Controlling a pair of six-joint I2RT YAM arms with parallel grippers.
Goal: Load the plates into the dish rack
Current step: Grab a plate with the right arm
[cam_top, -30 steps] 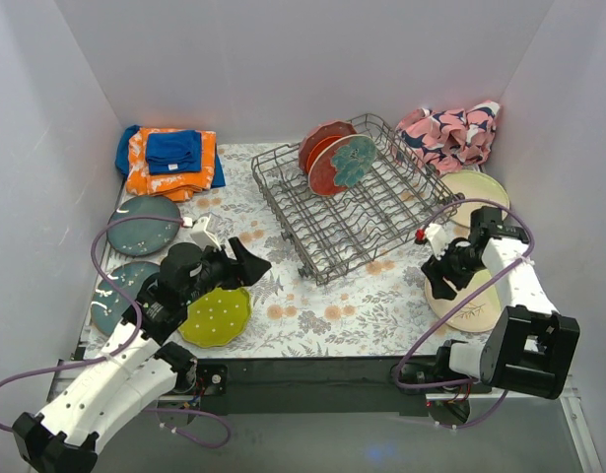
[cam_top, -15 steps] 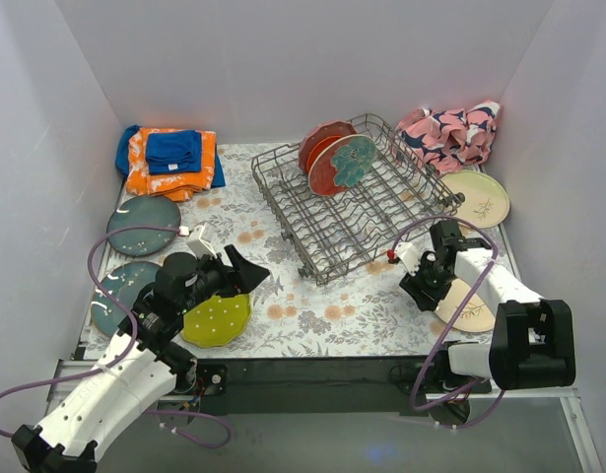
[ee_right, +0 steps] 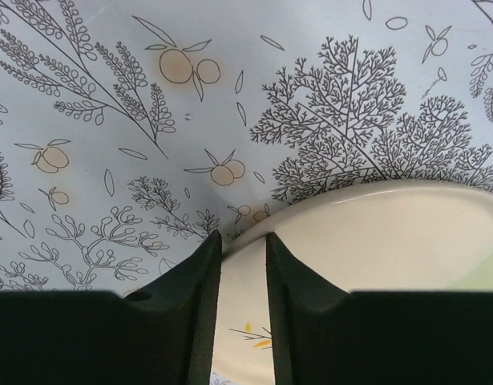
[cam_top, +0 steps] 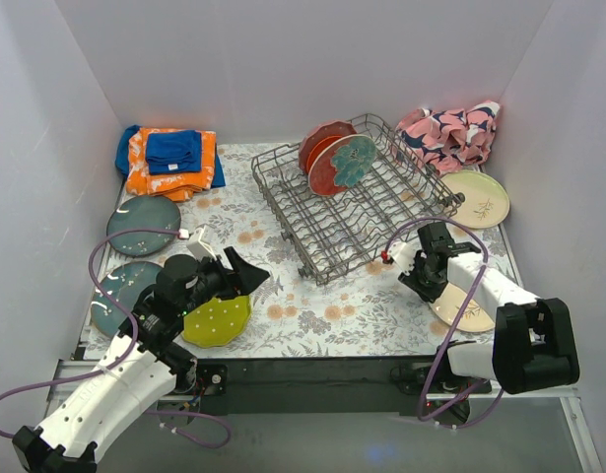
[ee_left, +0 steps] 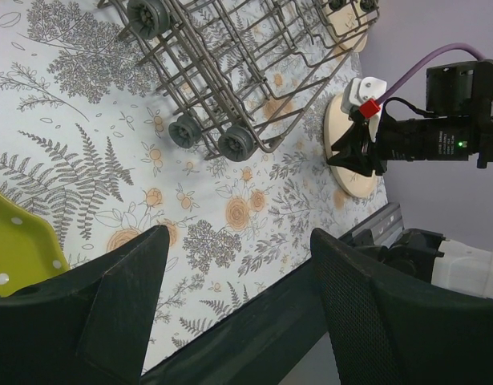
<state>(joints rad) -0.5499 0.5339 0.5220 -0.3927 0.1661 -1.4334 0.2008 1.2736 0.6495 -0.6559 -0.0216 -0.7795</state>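
Note:
The grey wire dish rack (cam_top: 367,222) stands mid-table and holds an orange plate (cam_top: 320,141) and a red-teal floral plate (cam_top: 344,166) upright. A slate-blue plate (cam_top: 143,225), a teal plate (cam_top: 120,296) and a lime dotted plate (cam_top: 216,318) lie at the left. My left gripper (cam_top: 251,268) hovers open and empty beside the lime plate (ee_left: 18,249). A cream twig plate (cam_top: 477,199) lies at the far right. A second cream plate (cam_top: 472,313) lies near the front right. My right gripper (ee_right: 244,237) straddles its left rim (ee_right: 390,249) with a narrow gap.
Folded orange-blue cloths (cam_top: 169,158) lie at the back left. A pink patterned cloth (cam_top: 450,133) lies at the back right. White walls close in three sides. The rack's wheels (ee_left: 234,143) face the front. A black rail (cam_top: 312,379) runs along the near edge.
My right gripper has moved left, from over the near cream plate to its left rim. My left arm has shifted slightly down and left, still open.

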